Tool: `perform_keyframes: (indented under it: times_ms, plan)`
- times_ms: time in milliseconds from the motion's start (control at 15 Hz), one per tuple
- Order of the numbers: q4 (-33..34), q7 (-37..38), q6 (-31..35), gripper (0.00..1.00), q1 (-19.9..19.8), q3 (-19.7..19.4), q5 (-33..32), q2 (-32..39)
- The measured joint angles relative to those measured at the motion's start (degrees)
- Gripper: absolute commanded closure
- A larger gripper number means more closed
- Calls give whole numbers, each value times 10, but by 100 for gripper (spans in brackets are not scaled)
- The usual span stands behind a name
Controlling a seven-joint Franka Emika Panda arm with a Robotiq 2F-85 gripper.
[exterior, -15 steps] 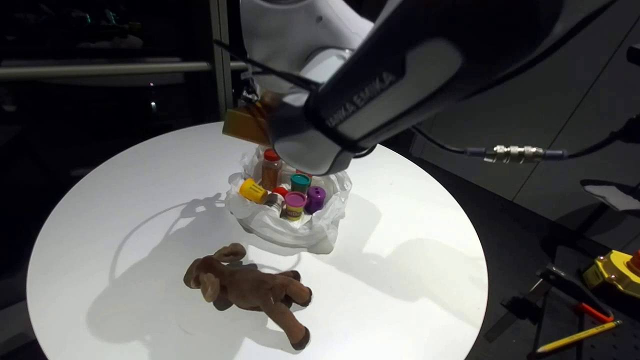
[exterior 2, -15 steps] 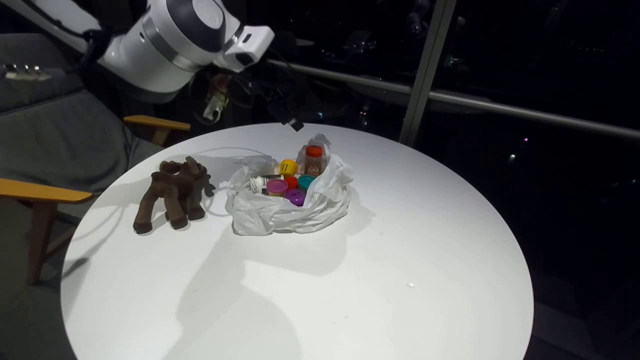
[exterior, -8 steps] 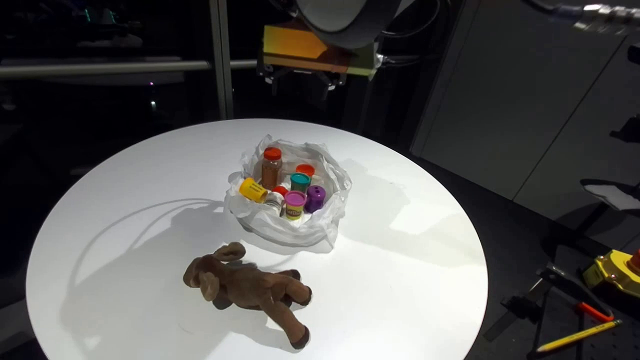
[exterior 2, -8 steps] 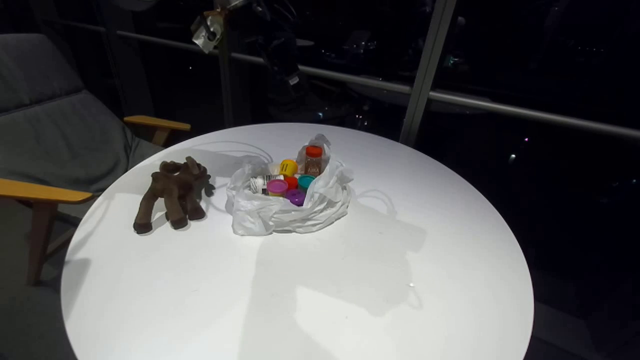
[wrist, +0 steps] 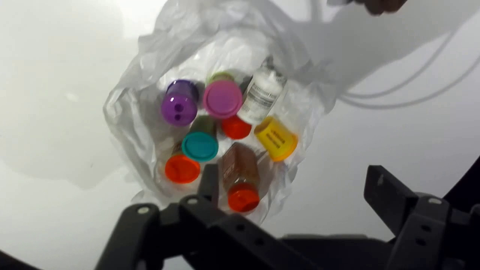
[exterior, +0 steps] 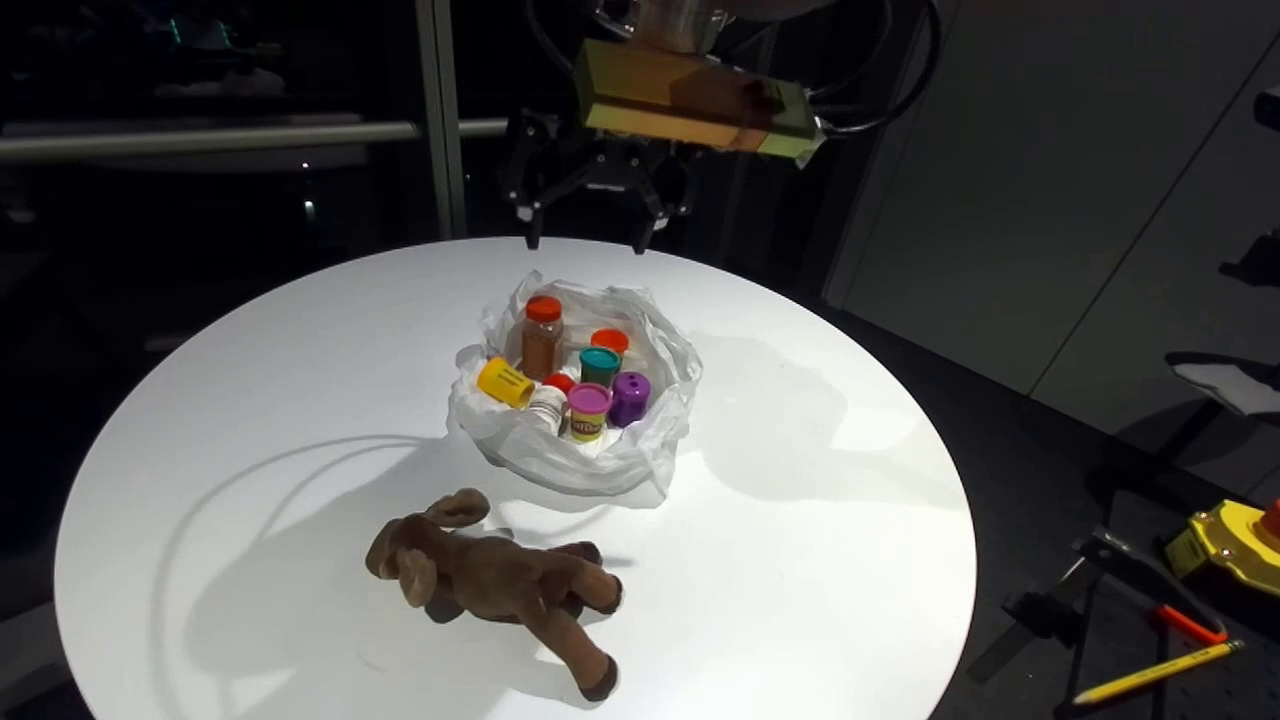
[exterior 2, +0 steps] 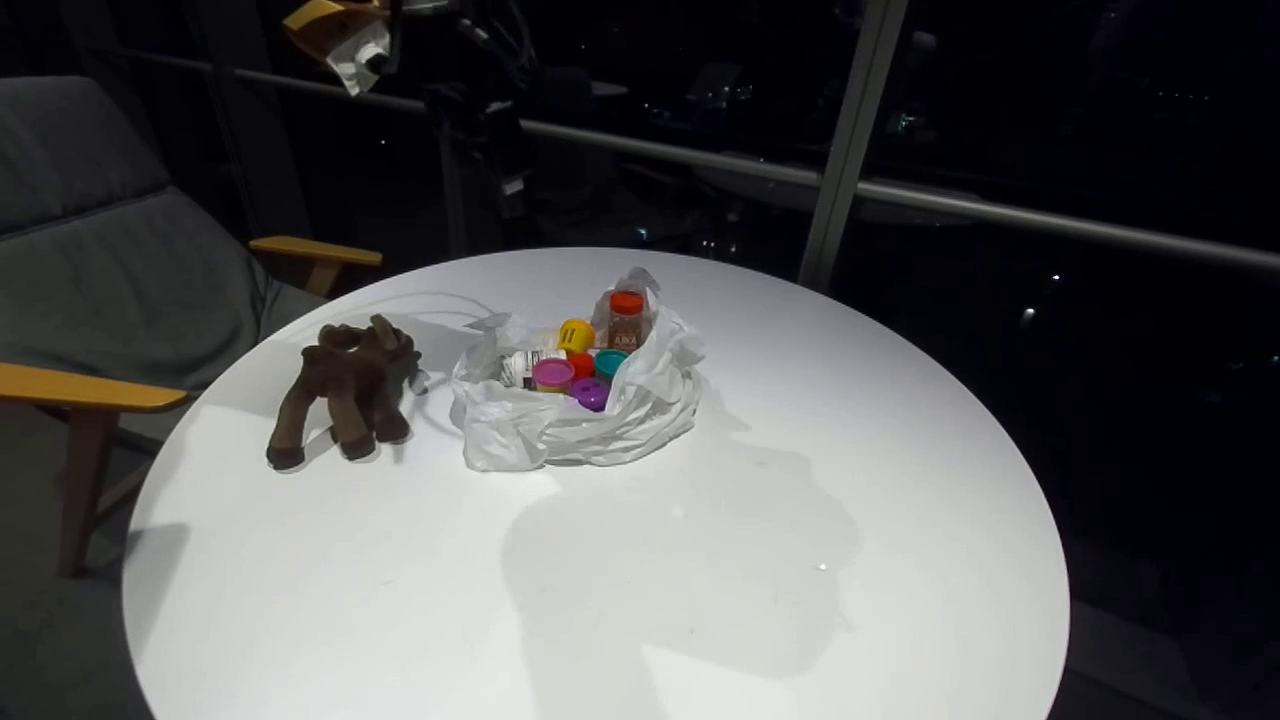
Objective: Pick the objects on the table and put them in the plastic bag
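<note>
on a round white table [exterior: 770, 580], in an exterior view, a crinkled, see-through plastic bag [exterior: 575, 472] is sitting between the middle and the far edge, its mouth facing up. small containers are crowding inside it. toward the far edge, a red-capped jar [exterior: 541, 352] and an orange-lidded cup [exterior: 609, 342] are standing; nearer, a teal-lidded cup [exterior: 599, 368], a purple container [exterior: 630, 400] and a pink-lidded cup [exterior: 588, 405] are standing close together. a yellow cup [exterior: 505, 382] is tilting by the bag's left side, a white bottle [wrist: 261, 95] is leaning beside the pink-lidded cup, and a red lid [wrist: 236, 127] is showing among them, partly hidden. between the bag and the near edge, a brown plush animal [exterior: 490, 575] is lying apart from the bag, its head pointing left and its legs stretching right. above the table, a black gripper [exterior: 587, 247] is hanging, its two fingers standing wide apart and its tips showing against the far edge. in an exterior view, a grey armchair [exterior 2: 130, 260] is standing beyond the left edge.
</note>
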Motion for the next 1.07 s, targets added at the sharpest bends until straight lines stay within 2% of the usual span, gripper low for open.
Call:
perform_keyframes:
  times_ms: [267,467,667,800,933,1067]
  plan:
    - [-9,-49,-51,0,-102,169,27,0]
    - [-4,-81,-129,0,-145,255,42,2]
    - [16,-115,-221,0,-167,304,48,14]
    - [35,-135,-276,0,-173,320,48,35]
    - [53,-151,-302,0,-173,329,46,66]
    - [70,-158,-300,0,-170,336,40,100]
